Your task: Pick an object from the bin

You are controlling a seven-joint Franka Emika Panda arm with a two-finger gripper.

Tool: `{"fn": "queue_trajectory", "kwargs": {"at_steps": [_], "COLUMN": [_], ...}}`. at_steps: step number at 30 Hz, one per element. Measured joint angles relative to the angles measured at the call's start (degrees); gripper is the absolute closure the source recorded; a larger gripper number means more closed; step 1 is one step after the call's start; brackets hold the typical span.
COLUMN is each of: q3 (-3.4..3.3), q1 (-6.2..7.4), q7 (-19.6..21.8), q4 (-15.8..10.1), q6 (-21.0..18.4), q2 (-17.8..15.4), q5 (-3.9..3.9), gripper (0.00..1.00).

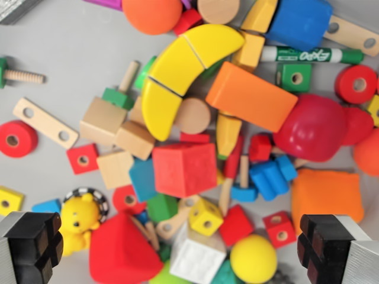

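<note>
I am looking down into a grey bin (77,53) full of toys. The tool (180,248) hangs over the pile with its two black fingers (32,242) wide apart, one at the bottom left corner and one at the bottom right. It is open and holds nothing.

Between the fingers, low in the wrist view, sit a red wedge (121,251), a white block (195,257), a yellow ball (253,258) and a yellow dice block (205,216). A small yellow bear (78,223) lies just beside the left finger, touching the red wedge.

In the middle of the pile is a big red cube (185,168). Above it is a yellow banana (177,68) made of three pieces, curved like a smile turned sideways. An orange block (251,96) lies just beside the banana, tilted. A shiny red apple (314,127) touches the orange block on the wrist view's right. Below the apple sits a soft orange square (327,195).

At the top are an orange ball (152,15) and a big blue block (299,22). A green marker pen (312,55) lies flat under the blue block.

On the wrist view's left, away from the pile, there is a wooden strip with two holes (45,123), a red ring (16,138) near it, and a wooden screw (22,76) higher up. Plain wooden blocks (103,120) lie by the banana's lower end.

Many little red, blue and green pieces are mixed in, too many to tell one by one.
</note>
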Motion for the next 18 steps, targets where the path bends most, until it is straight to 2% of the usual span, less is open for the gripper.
{"fn": "queue_trajectory", "kwargs": {"at_steps": [18], "q3": [0.96], "q1": [1.06], "q7": [-5.91], "q4": [-6.12], "q6": [4.14], "q2": [-1.88], "q5": [0.00], "gripper": [0.00]}}
